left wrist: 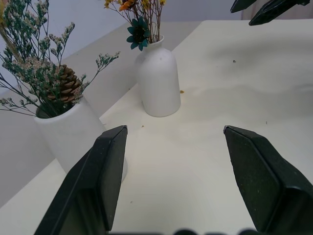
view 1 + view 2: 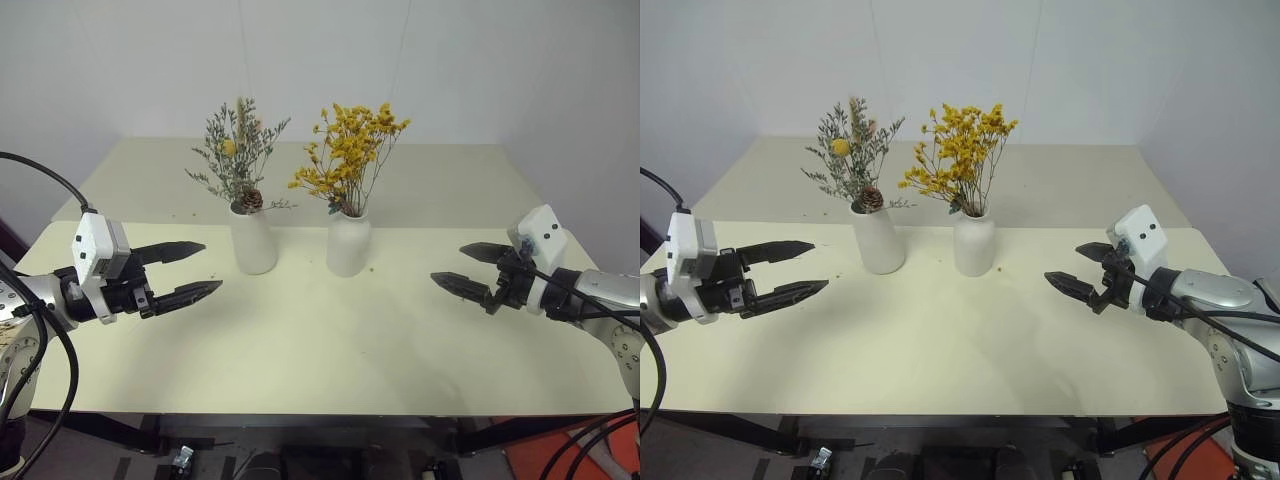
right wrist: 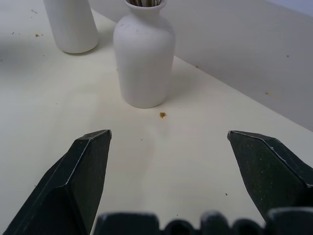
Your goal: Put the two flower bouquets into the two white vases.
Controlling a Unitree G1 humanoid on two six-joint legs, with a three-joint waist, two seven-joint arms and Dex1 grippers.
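Two white vases stand side by side near the middle of the table. The tapered cylinder vase (image 2: 253, 240) holds the grey-green bouquet with a brown pinecone (image 2: 238, 152). The rounded bottle vase (image 2: 348, 244) holds the bushy yellow bouquet (image 2: 350, 153). My left gripper (image 2: 196, 271) hovers open to the left of the vases, empty and apart from them. My right gripper (image 2: 460, 268) hovers open to their right, also empty. The left wrist view shows the cylinder vase (image 1: 71, 134), the bottle vase (image 1: 159, 83) and the other gripper's tips (image 1: 269, 7).
The cream table (image 2: 320, 340) has a second table (image 2: 450, 180) butted behind it, against a white wall. A few small crumbs of petals (image 3: 162, 115) lie near the bottle vase.
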